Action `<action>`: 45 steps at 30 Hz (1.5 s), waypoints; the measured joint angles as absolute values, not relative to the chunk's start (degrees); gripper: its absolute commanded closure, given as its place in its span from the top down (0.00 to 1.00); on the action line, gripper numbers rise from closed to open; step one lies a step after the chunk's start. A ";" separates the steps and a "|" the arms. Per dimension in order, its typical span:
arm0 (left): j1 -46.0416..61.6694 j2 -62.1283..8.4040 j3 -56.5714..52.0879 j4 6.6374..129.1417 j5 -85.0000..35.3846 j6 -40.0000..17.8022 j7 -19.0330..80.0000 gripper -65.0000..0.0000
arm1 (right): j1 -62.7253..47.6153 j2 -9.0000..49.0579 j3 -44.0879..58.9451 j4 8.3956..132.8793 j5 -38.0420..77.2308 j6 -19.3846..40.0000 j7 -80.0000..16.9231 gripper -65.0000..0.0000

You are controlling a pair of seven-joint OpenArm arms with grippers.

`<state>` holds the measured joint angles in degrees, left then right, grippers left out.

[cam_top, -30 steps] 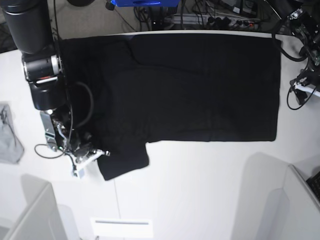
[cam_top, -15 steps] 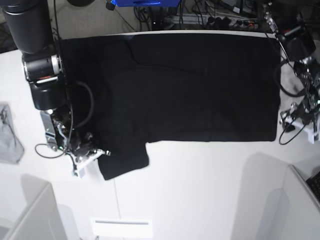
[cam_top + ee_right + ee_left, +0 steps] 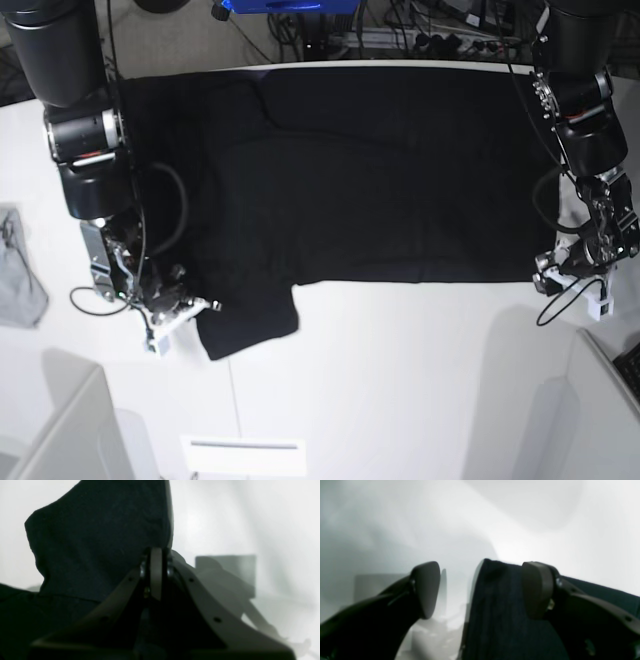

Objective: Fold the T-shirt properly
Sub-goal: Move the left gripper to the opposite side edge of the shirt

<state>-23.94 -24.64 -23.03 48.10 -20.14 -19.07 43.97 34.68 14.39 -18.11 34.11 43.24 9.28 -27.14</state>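
The black T-shirt (image 3: 380, 170) lies spread flat on the white table (image 3: 400, 380), no print showing. My right gripper (image 3: 203, 308), on the left in the base view, is shut on the edge of the near sleeve (image 3: 245, 320). In the right wrist view the fingers (image 3: 156, 572) are pressed together on the black cloth (image 3: 100, 542). My left gripper (image 3: 549, 281) is at the shirt's lower right hem corner. In the left wrist view it (image 3: 481, 585) is open, with the cloth corner (image 3: 495, 605) between the jaws, against the right finger (image 3: 536, 590).
A small grey cloth (image 3: 18, 275) lies at the table's left edge. A white sheet (image 3: 243, 455) lies at the front. Light bin walls stand at the front left (image 3: 70, 430) and front right (image 3: 600, 400). Cables (image 3: 420, 30) run behind the table.
My left arm has moved down the right side of the table to the shirt's lower right corner. My right gripper has stayed shut on the sleeve. The shirt has not moved.
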 measured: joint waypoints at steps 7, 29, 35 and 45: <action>-23.83 -24.64 -23.03 47.59 -19.84 -18.85 43.97 0.75 | 34.68 14.39 -18.11 34.11 43.22 9.28 -27.09 0.00; -26.48 -25.10 -17.47 40.49 -21.02 -19.42 37.93 0.72 | 34.37 14.41 -18.11 34.17 43.48 9.30 -26.79 0.00; -26.33 -25.10 -17.41 40.42 -20.88 -19.27 37.93 0.26 | 33.76 14.41 -18.11 34.44 43.48 9.32 -26.24 0.00; -23.35 -25.06 -17.41 42.06 -21.69 -19.46 34.81 0.00 | 32.93 14.59 -17.98 35.24 43.48 9.54 -25.43 0.00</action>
